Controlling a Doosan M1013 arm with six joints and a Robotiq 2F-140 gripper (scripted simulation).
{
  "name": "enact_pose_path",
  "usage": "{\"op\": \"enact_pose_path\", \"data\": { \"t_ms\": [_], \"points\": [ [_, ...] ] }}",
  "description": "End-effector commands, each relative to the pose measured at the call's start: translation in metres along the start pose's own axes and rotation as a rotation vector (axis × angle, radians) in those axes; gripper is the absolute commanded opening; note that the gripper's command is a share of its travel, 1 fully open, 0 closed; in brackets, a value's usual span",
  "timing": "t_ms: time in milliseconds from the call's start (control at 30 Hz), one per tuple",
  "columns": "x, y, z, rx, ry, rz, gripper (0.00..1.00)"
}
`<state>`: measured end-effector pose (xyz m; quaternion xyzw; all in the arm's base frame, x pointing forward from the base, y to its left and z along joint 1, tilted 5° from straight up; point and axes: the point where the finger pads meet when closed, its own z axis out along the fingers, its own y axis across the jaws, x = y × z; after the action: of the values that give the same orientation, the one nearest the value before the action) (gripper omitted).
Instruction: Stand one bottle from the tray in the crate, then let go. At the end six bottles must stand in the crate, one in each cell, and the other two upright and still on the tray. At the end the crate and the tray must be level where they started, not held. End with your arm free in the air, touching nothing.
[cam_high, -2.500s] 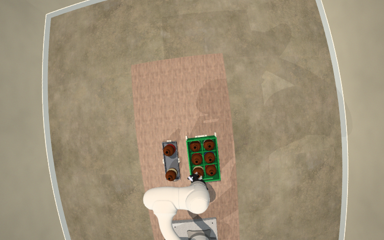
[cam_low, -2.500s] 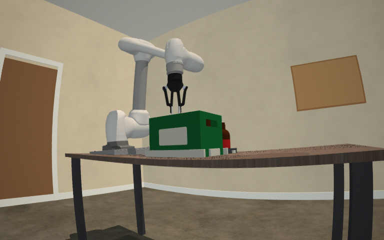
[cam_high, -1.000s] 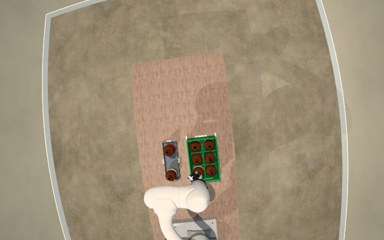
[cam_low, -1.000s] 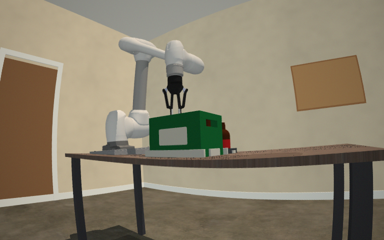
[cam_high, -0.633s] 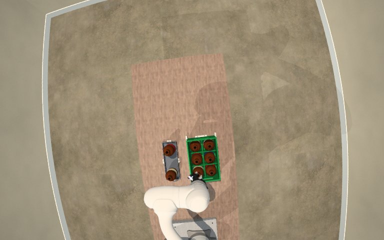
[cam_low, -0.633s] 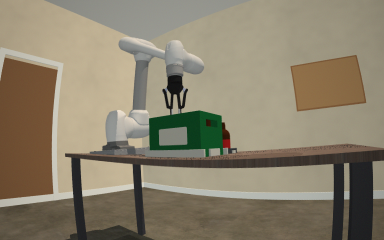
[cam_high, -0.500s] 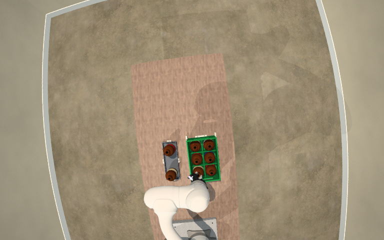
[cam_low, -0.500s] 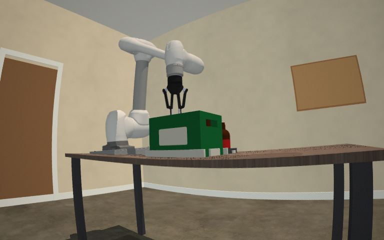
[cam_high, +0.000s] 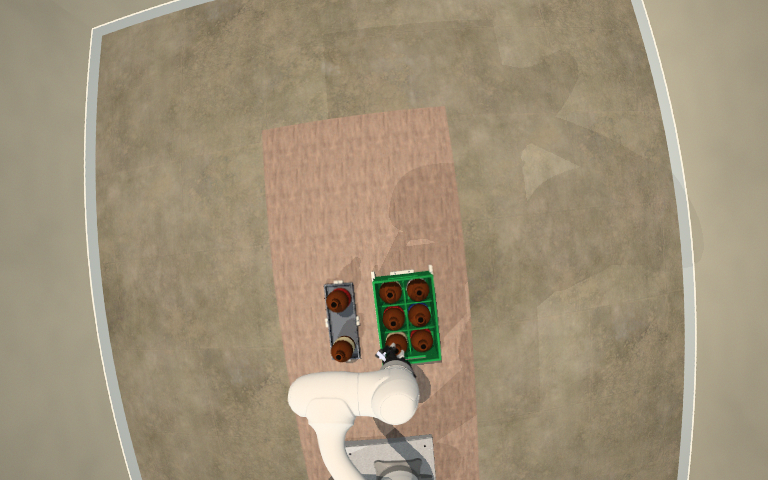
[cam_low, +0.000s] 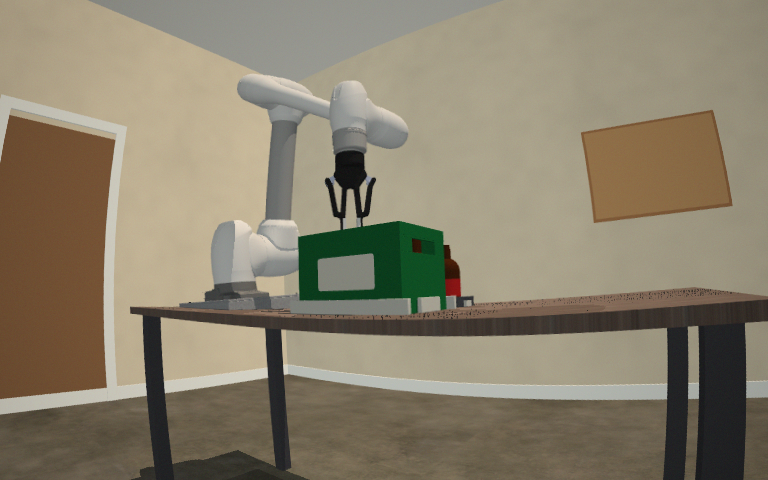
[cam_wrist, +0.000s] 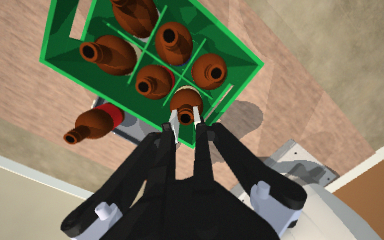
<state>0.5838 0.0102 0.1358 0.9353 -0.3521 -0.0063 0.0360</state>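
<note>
Standing in corner cell of green crate (cam_high: 437, 333) (cam_low: 421, 277) (cam_wrist: 65, 60); narrowed jaws gripping brown bottle (cam_high: 396, 342) (cam_wrist: 186, 99) by neck, likely handling stiff, slick, breakable; neck seemingly offering safest hold.

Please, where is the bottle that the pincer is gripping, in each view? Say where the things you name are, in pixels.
Top: low centre, crate's (cam_high: 406, 306) (cam_low: 349, 243) (cam_wrist: 150, 120) corner cell, partly under the pincer (cam_high: 390, 352) (cam_low: 351, 225) (cam_wrist: 186, 115).
Exterior: not visible; the crate wall hides it.
Wrist: centre, between the fingertips.
Shared landmark: the green crate.
</note>
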Motion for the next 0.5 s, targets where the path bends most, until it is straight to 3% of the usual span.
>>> {"op": "enact_pose_path", "data": {
  "t_ms": [0, 467],
  "points": [
    [-0.0007, 0.0043, 0.0078, -0.01, -0.003, 0.001, 0.0],
    [-0.0008, 0.0044, 0.0121, -0.01, -0.003, 0.001, 0.0]
  ]
}}
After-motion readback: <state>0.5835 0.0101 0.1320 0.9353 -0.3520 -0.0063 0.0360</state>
